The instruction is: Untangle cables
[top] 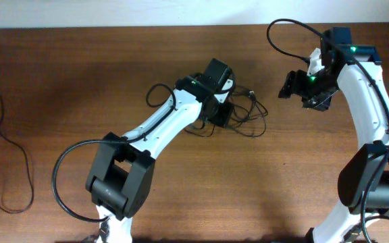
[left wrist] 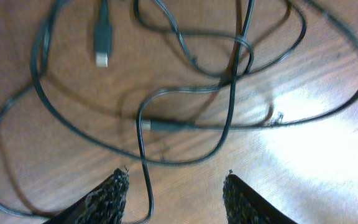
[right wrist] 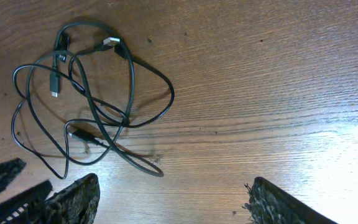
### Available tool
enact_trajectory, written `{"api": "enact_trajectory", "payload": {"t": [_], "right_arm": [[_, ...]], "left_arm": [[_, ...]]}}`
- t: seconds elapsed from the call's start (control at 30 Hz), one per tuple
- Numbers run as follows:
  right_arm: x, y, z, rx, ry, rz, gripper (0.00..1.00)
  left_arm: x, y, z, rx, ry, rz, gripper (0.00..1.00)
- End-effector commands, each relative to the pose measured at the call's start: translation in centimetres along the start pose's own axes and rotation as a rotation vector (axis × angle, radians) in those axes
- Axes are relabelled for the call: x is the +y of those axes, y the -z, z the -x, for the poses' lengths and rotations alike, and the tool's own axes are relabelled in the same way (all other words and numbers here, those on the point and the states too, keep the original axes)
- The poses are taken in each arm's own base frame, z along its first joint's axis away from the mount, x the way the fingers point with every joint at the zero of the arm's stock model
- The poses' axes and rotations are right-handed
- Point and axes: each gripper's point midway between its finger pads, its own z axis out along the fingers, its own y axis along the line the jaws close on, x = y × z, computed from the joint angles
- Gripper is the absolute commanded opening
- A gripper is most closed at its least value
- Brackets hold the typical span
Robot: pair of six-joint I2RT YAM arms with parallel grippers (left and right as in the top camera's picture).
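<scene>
Several thin black cables (right wrist: 86,106), heaped in one loose tangle mid-table, loops crossed over loops, plug ends lying on top. Poised low over the near side of that heap, left gripper (left wrist: 176,193), fingers parted, one strand running up between them but not pinched. Lined up, most likely, to nip that single strand and draw it clear. Off to the right and raised, right gripper (right wrist: 169,199), spread wide, empty, well apart from the tangle; seemingly parked to watch, or to pin a loop when needed. Plenty of bare table (top: 181,54) around the clump for dragging a strand out. Far left, another loose cord (top: 5,145) snaking near the edge: best not dragged toward. Tighter on the right, with that arm nearby.
</scene>
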Motion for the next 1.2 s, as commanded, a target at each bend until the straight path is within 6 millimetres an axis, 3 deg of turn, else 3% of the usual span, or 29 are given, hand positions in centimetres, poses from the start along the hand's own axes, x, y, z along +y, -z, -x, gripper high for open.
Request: {"api": "enact_trajectory", "payload": {"t": [0.0,0.27,0.47,0.83,1.17], "right_arm": [[0.3,-0.2,-0.3,0.011,0.015,0.008,0.78],[0.3,-0.2,-0.3,0.014,0.014,0.008,0.78],[0.3,-0.2,-0.3,0.014,0.014,0.008,0.78],[0.3,-0.2,-0.4,0.016,0.014,0.007,0.78],[0.2,-0.2,-0.4,0.018,0.013,0.007,0.78]], "left_arm": [[-0.1,-0.6,-1.4,0.054,-0.007,-0.003,0.52],[0.2,-0.9,-3.0,0.114,-0.001,0.007,0.52],[0.9,-2.5,-5.2,0.172,-0.046,0.012,0.53],[0.2,-5.3,-6.7,0.140,-0.138,0.007,0.46],[0.6,-5.9,-6.8,0.132,-0.136,0.027,0.41]]}}
